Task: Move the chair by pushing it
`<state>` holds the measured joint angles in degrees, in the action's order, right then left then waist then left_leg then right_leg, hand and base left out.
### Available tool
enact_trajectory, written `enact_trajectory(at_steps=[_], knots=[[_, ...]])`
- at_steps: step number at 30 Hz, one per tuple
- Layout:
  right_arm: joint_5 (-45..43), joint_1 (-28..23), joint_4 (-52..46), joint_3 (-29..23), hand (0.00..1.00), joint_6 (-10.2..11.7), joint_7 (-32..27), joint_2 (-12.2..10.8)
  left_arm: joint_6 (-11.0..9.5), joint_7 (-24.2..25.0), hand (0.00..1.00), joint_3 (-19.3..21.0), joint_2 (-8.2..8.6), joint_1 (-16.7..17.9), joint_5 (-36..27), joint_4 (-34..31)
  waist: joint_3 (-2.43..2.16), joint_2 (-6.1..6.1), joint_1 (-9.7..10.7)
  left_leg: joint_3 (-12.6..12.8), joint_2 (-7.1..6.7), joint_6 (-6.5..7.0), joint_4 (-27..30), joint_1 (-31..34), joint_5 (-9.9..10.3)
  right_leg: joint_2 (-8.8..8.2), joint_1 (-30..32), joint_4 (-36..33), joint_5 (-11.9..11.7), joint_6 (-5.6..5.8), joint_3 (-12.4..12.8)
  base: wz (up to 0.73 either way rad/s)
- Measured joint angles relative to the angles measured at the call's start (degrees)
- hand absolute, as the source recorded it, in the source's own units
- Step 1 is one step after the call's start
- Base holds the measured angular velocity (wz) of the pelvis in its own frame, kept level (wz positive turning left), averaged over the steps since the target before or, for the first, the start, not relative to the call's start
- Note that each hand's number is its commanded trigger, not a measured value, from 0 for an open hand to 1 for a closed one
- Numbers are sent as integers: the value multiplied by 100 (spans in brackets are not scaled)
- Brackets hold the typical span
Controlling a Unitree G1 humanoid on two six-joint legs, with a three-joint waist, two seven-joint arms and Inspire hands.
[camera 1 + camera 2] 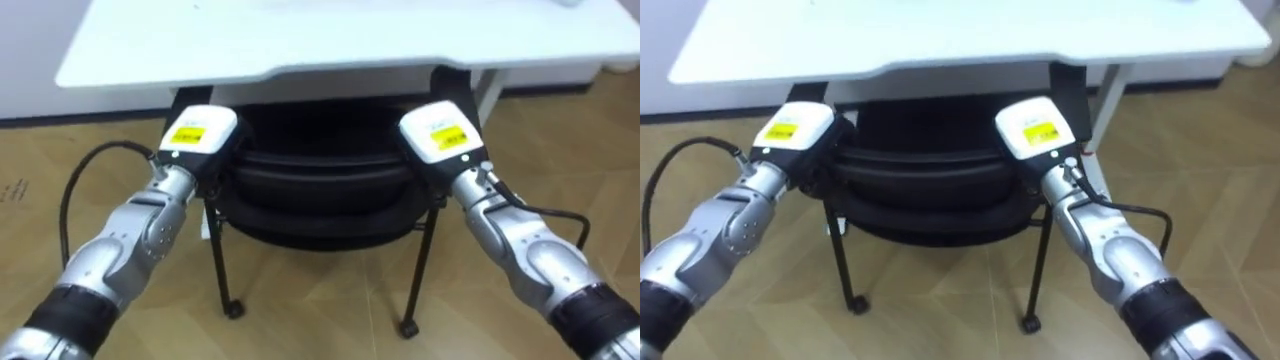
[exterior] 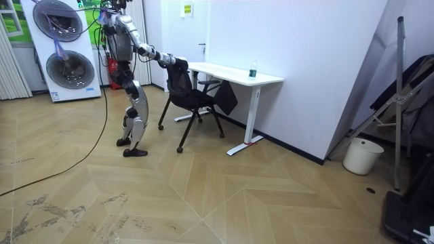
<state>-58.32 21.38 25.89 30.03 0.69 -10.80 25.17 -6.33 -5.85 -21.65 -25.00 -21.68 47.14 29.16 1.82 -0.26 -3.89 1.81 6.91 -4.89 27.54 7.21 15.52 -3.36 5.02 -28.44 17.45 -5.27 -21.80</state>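
Right now we are standing just behind the black chair [image 1: 320, 190], a curved-backed seat on thin dark metal legs with small castors, and we are facing the white flat-topped counter [image 1: 330, 45] beyond it. Our left hand [image 1: 200, 135] is resting at the left end of the backrest's top edge and our right hand [image 1: 440, 130] at the right end. The two are bracketing the back evenly, and we are judging that this spread is meant to stop the chair from veering to one side as it rolls.

Only the white backs of both hands are facing us. The fingers are reaching over the far side of the backrest and are hidden there, so we cannot tell whether they are curled round the rim or lying straight against it.

The chair is sitting square to the counter, its far part tucked under the near edge and its near legs out on the wooden floor [image 1: 320, 320]. In the room view we are stretching both arms forward to the backrest.

A small green bottle [image 2: 253, 70] is standing on the counter, well apart from the chair. We are judging that the push is well along, with a little travel left.
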Motion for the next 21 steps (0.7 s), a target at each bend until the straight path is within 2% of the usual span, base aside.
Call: enact_trajectory(at_steps=[7, 8, 9, 10, 11, 12, 13, 14, 18, 21], knots=[[-44, -24, -36, -88, 100, 11, 23, -5, 39, -28, 100, 0, 29, 0, 19, -16, -5, 5, 118, -51, -118, 23, 26, 129, -16, -48, -99, 210, 42, 75, -5, 19], [-50, -28, -40, -103, 100, 19, 24, -17, 49, -20, 100, -1, 24, 3, 16, -25, -4, 4, 206, -62, -159, 92, 249, 282, -69, -56, -126, 274, 33, 94, 54, 29], [-44, -50, -41, -103, 100, 29, 36, -27, 43, -26, 100, -12, 29, 27, 15, -9, 7, -24, 199, -70, -259, 144, 374, 447, -92, -94, -139, 274, 34, 116, 260, 25], [-44, -77, -46, -105, 100, 50, 36, -16, 35, -32, 100, -28, 34, 32, 16, -4, 18, -62, 198, -89, -375, 163, 145, 453, -106, -110, -138, 275, 43, 141, 406, 14], [-36, -159, -75, -159, 100, 91, 43, 12, 2, -33, 100, -69, 52, 39, 19, 2, 21, -124, 183, -127, -610, 298, -401, 509, -348, -141, -119, 262, 91, 218, 692, -8], [-42, -214, -73, -198, 100, 111, 43, 54, -8, -41, 100, -82, 63, 74, 30, -5, -3, -150, 135, -193, -711, 334, -554, 522, -571, -147, -105, 255, 109, 259, 849, -53], [-75, -333, -88, -211, 100, 121, 37, 40, -25, -54, 100, -82, 83, 207, 58, -52, -80, -165, -20, -170, -784, 479, -744, 457, -871, -146, -101, 275, 96, 331, 1083, -77], [-98, -462, -165, -213, 100, 115, 35, 22, -31, -85, 100, -82, 79, 304, 92, -89, -133, -195, -106, -57, -811, 517, -839, 276, -879, -166, -132, 322, 74, 398, 1222, -68], [-185, -558, -273, -220, 100, 117, 91, -42, -35, -61, 100, -81, -44, 413, 80, -181, -135, -198, -117, 71, -867, 617, -939, 88, -828, -176, -229, 484, -1, 499, 1368, -24], [-195, -589, -307, -224, 100, 105, 105, -59, -34, 25, 100, -76, -62, 414, 79, -209, -133, -198, -146, 219, -890, 693, -911, 27, -751, -287, -244, 431, 6, 538, 1400, -16]])
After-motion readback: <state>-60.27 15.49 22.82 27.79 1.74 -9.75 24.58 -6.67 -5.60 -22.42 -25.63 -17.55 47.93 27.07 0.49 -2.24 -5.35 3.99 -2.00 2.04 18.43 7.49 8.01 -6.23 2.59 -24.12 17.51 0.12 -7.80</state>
